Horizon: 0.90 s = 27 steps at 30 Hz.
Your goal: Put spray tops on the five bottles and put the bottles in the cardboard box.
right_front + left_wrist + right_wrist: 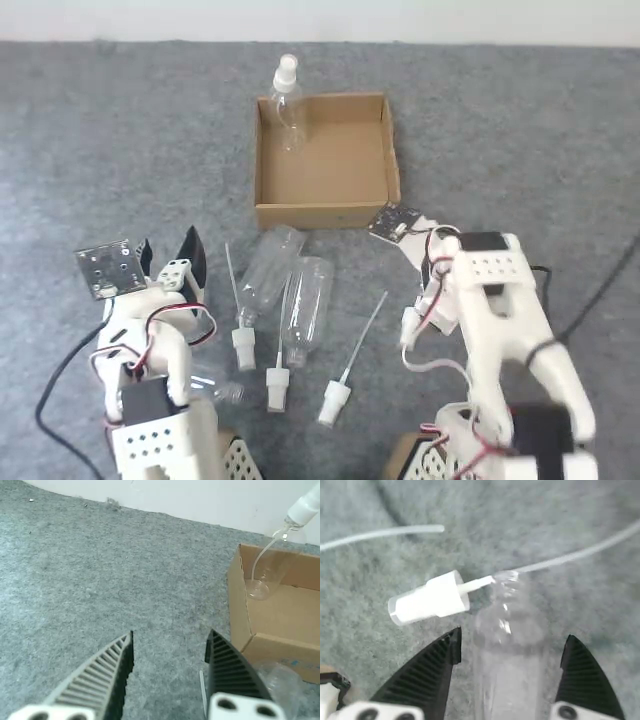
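Bottle (510, 680) lies inside the released right tool (514, 634), left tool (170, 632) likewise released.

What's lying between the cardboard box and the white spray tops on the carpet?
Two clear bottles lie on their sides there, the spray tops' thin tubes alongside them, seen in the high view.

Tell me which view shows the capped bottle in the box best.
High view: the whole capped bottle leans in the far corner of the cardboard box. Left wrist view catches it side-on, cap cropped.
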Motion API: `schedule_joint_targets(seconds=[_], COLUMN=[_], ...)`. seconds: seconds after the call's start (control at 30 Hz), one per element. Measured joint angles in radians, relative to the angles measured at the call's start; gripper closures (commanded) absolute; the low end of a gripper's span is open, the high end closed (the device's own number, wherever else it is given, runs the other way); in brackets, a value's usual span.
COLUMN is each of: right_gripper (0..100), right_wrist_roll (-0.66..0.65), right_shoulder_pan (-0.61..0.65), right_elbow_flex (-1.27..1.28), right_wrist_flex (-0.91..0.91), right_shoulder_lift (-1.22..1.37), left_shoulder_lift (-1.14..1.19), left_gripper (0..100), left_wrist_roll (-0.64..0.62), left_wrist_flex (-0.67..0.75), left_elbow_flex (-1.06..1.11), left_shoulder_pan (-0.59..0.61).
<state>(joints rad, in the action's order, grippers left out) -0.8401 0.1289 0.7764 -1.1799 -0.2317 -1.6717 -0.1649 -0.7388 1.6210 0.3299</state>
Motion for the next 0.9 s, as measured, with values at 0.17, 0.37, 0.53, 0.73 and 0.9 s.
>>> schedule_joint_targets(seconds=[0.17, 0.37, 0.53, 0.73, 0.9], right_gripper=[72.0, 72.0, 72.0, 72.1, 73.3], right_wrist_roll=[-0.038, -0.041, -0.071, -0.078, -0.078], right_shoulder_pan=[0.0, -0.012, -0.025, -0.032, -0.043], right_elbow_flex=[-0.044, -0.084, -0.089, -0.095, -0.098], right_wrist_flex=[0.002, 0.002, 0.0, -0.051, -0.057], right_shoulder_lift=[0.106, 0.118, 0.118, 0.118, 0.123], left_shoulder_lift=[0.0, 0.0, 0.0, 0.0, 0.0], left_gripper=[78, 78, 78, 78, 78], left_wrist_roll=[0.0, 0.0, 0.0, 0.0, 0.0], left_wrist_flex=[0.0, 0.0, 0.0, 0.0, 0.0], left_elbow_flex=[0.0, 0.0, 0.0, 0.0, 0.0], left_shoulder_pan=[0.0, 0.0, 0.0, 0.0, 0.0])
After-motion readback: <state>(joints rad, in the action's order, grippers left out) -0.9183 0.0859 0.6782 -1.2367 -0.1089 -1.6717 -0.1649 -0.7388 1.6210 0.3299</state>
